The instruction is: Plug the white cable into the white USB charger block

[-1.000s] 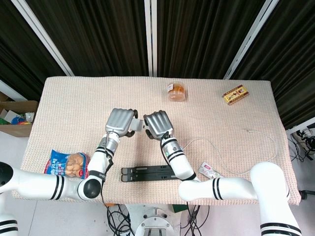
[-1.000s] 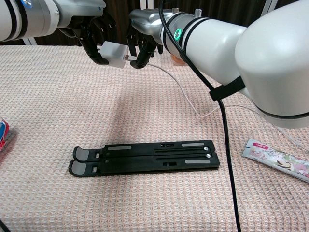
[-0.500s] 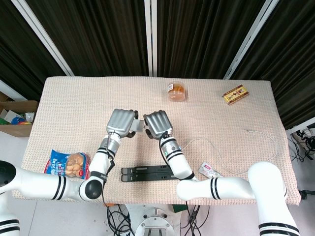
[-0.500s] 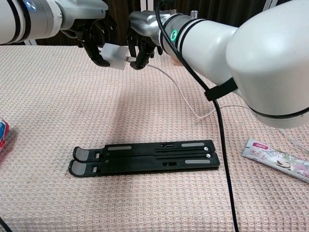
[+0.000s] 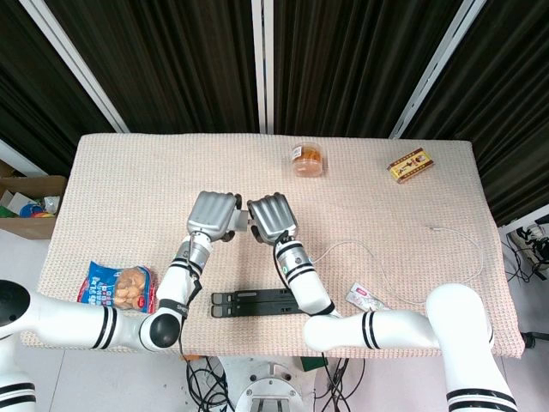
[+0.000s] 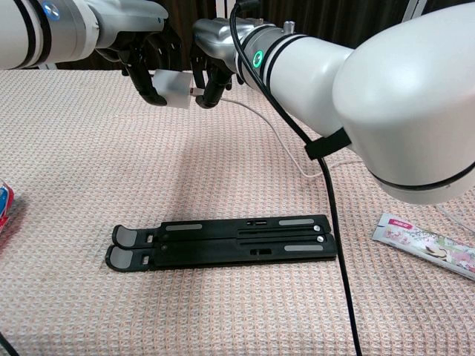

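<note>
The worktop [image 5: 129, 180] is covered with a beige woven cloth and carries most of the objects in view. Both white arms reach in from the near edge and meet above its middle.

A black folding stand [image 6: 223, 242] lies flat near the front edge, its long side running left to right. To its left, near the worktop's left front corner, sits a snack bag [image 5: 118, 287] printed in blue and red. Right of the stand lies a small pink-and-white sachet [image 6: 427, 246].

The left robot hand [image 6: 145, 55] grips the charger [image 6: 173, 88], a white block held above the cloth with one face turned toward the right robot hand [image 6: 209, 63]. The right robot hand pinches the plug end of the cable [image 6: 274, 133] and holds it right at that face of the charger; whether the plug is seated I cannot tell. In the head view the two hands are side by side, almost touching, with the charger mostly hidden between them.

From the right hand the cable trails down to the cloth and loops off to the right, ending in a free tip [image 5: 436, 229] near the right edge.

At the far side stand an orange-filled jar [image 5: 308, 158] and, to its right, a small yellow-and-red box [image 5: 410, 165].
</note>
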You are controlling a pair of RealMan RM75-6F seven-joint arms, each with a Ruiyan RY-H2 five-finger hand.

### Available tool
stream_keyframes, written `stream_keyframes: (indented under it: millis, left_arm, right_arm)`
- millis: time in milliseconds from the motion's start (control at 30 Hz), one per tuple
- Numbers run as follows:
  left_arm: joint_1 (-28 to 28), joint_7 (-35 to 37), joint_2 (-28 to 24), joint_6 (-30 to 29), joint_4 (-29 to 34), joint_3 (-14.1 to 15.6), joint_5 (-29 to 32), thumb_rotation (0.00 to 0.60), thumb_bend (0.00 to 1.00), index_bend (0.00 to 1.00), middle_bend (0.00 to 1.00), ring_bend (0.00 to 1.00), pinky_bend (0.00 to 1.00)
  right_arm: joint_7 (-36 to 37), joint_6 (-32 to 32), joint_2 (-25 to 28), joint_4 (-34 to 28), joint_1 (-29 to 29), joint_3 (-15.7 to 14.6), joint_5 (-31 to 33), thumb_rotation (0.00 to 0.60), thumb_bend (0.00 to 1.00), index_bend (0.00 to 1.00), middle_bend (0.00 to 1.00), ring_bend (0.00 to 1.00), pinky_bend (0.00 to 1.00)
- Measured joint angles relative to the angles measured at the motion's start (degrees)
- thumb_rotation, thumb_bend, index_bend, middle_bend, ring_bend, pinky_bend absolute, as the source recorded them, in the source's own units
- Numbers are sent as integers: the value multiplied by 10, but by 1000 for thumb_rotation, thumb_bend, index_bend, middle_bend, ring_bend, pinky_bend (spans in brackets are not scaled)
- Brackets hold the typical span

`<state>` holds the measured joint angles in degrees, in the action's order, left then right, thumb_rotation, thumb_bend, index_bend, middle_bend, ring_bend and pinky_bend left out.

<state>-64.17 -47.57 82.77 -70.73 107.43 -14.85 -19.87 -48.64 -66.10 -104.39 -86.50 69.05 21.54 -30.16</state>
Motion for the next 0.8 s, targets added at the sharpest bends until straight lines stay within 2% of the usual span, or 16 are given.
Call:
stream_keyframes:
  millis: [333,600,800]
  left_arm:
    - [-4,-7,4,-2,1,0,5,600,350,505,440,746,1000]
    - [-4,-6,5,2,0,0,7,600,350,505,440,746,1000]
    - [0,-1,-3,5,0,0,6,600,350,504,440,746,1000]
  right_arm:
    - [1,-1,-11,10,2,2,-2,600,428,641,596,471,446]
    - [1,-4,-15,12,2,3,-5,600,331,592,567,451,420]
    - [-3,-8,-5,0,-7,-1,-5,600,321,562,561,446,412]
